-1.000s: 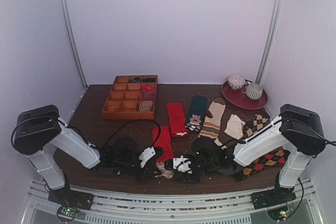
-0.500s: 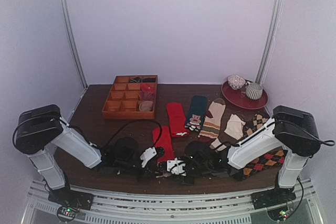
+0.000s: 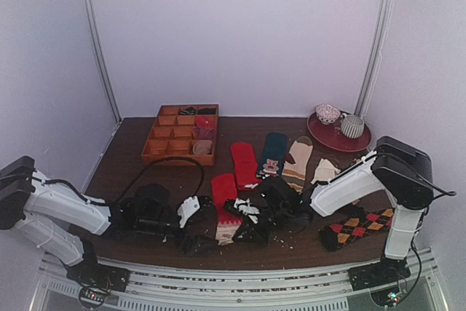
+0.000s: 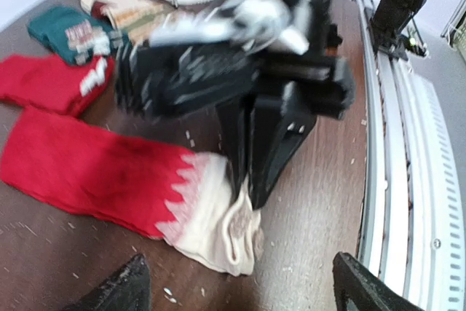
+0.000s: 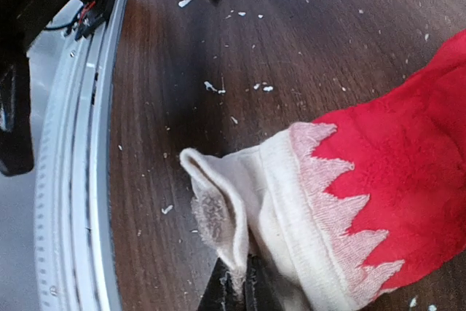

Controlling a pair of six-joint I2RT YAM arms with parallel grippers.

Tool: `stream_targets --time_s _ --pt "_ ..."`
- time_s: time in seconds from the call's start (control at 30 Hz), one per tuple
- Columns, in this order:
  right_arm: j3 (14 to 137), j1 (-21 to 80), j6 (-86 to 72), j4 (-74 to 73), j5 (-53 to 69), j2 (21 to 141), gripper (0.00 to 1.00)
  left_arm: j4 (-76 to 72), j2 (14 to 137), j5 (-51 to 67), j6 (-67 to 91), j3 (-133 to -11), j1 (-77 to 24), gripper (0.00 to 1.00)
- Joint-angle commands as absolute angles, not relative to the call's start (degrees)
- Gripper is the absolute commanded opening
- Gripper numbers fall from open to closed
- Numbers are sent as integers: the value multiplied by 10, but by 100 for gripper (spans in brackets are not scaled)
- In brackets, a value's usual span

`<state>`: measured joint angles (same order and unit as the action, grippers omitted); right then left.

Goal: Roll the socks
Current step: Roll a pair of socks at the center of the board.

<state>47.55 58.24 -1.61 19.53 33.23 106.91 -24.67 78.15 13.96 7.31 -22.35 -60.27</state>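
A red sock [image 3: 224,193] with a cream patterned end [image 3: 227,233] lies flat near the table's front edge. My right gripper [image 5: 237,290] is shut on a raised fold of its cream cuff [image 5: 226,216]; in the top view that gripper [image 3: 246,232] sits at the sock's near end. My left gripper [image 4: 240,300] stands open just short of the cream end [image 4: 218,227], with nothing between its fingers. Its fingertips [image 4: 120,290] only show at the bottom edge of the left wrist view. Beyond lie a red sock with a white mark [image 3: 245,164], a dark teal sock [image 3: 273,151] and a beige striped sock [image 3: 297,162].
An argyle sock [image 3: 358,226] lies at the front right and a cream sock [image 3: 325,171] lies behind the right arm. A wooden compartment tray [image 3: 154,152] stands at the back left. A red plate [image 3: 328,138] with two cups stands at the back right. A metal rail [image 4: 397,143] borders the front edge.
My left gripper has opened, let go of the cream end and drawn back to the left. My right gripper has shut on the cream cuff and shifted away from the front edge.
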Motion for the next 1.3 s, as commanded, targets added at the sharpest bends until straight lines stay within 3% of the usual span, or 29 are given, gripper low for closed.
stream_targets --time_s 0.0,0.13,0.53,1.07,1.13,1.27 --pt "509 563 -191 126 507 1098 0 -259 753 124 32 -218 -605 86" --pt "556 550 -296 87 573 1143 0 -294 791 154 28 -228 -605 83" --pt "531 511 -459 216 612 1178 0 -348 885 185 35 -250 -639 72" --pt "534 497 -419 161 602 1184 0 -394 946 76 44 -244 -657 73" --pt "533 497 -418 161 602 1185 0 -387 951 65 36 -247 -658 69" --pt "532 497 -421 163 602 1187 0 -381 966 67 31 -257 -658 48"
